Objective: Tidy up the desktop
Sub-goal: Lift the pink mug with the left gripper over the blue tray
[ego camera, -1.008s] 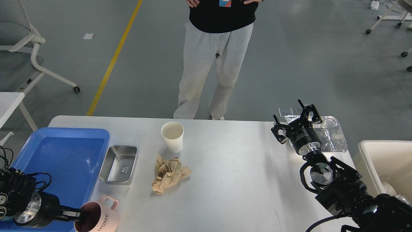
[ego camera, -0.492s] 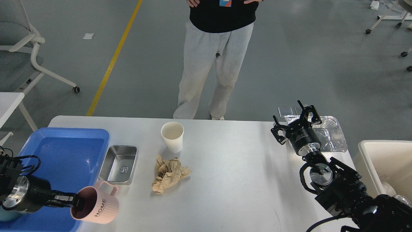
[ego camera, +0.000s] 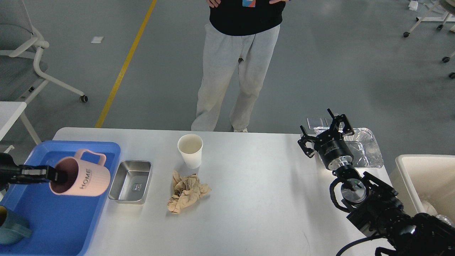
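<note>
The white-grey desktop (ego camera: pixel 256 185) fills the lower view. My left gripper (ego camera: pixel 53 176) is shut on the rim of a pink ribbed mug (ego camera: pixel 82 176) marked HOME and holds it tipped on its side above the blue tray (ego camera: pixel 64 217) at the left. A white paper cup (ego camera: pixel 191 150) stands upright near the middle. A crumpled brown paper (ego camera: pixel 186 191) lies in front of it. A small steel pan (ego camera: pixel 131 180) sits beside the tray. My right gripper (ego camera: pixel 324 131) is open and empty over the far right edge, in front of a foil container (ego camera: pixel 366 149).
A teal cup (ego camera: pixel 9 227) lies in the tray's near left corner. A cream bin (ego camera: pixel 426 185) stands off the table's right end. A person (ego camera: pixel 234 67) stands just behind the far edge. A small white side table (ego camera: pixel 9 113) and chair are at the left.
My left gripper has lifted the pink mug from the table's front edge and carried it left and away, over the blue tray. The right gripper has barely moved.
</note>
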Robot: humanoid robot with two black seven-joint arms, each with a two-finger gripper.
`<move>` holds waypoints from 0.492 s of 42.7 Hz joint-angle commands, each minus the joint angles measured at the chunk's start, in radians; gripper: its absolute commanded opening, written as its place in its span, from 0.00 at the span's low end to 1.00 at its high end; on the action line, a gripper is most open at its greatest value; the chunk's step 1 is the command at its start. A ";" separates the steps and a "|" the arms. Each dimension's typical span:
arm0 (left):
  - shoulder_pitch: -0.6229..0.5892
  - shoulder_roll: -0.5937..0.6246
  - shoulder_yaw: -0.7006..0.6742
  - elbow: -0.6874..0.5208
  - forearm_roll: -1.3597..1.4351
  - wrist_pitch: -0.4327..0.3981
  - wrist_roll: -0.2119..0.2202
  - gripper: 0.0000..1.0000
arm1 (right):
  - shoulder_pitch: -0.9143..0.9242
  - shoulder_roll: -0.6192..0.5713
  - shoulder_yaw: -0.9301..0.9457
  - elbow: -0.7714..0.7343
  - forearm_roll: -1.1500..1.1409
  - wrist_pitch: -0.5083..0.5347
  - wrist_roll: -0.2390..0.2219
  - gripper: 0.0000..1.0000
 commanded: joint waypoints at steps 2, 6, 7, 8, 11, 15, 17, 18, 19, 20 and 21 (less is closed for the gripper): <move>-0.001 0.070 -0.063 0.000 -0.046 0.001 -0.002 0.01 | 0.002 0.000 0.000 0.000 0.000 0.001 0.000 1.00; -0.001 0.095 -0.093 0.000 -0.076 0.001 0.000 0.01 | 0.002 0.002 0.000 0.000 0.000 0.001 -0.001 1.00; -0.001 0.099 -0.095 0.000 -0.079 0.001 0.002 0.01 | 0.002 0.002 0.000 0.000 0.000 0.001 0.000 1.00; -0.001 0.099 -0.095 0.000 -0.079 0.001 0.002 0.01 | 0.002 0.002 0.000 0.000 0.000 0.001 0.000 1.00; -0.001 0.125 -0.093 0.002 -0.082 0.001 0.003 0.01 | 0.002 0.002 0.000 0.000 0.000 -0.001 -0.001 1.00; 0.003 0.133 -0.090 0.008 -0.083 0.001 0.006 0.01 | 0.002 0.000 0.000 0.000 0.000 0.001 0.000 1.00; 0.008 0.133 -0.084 0.014 -0.083 0.001 0.008 0.01 | 0.002 -0.001 0.000 0.000 0.000 0.001 -0.001 1.00; 0.009 0.133 -0.081 0.019 -0.082 0.001 0.009 0.01 | 0.002 -0.001 0.000 0.000 0.000 0.001 0.000 1.00; 0.011 0.133 -0.080 0.025 -0.082 0.001 0.011 0.01 | 0.002 -0.001 0.000 0.000 0.000 0.001 -0.001 1.00; 0.014 0.132 -0.078 0.030 -0.082 0.001 0.012 0.01 | 0.002 -0.003 0.000 0.000 0.000 0.001 0.000 1.00; 0.015 0.132 -0.078 0.034 -0.080 0.001 0.012 0.01 | 0.002 -0.004 0.000 0.000 0.000 0.001 0.000 1.00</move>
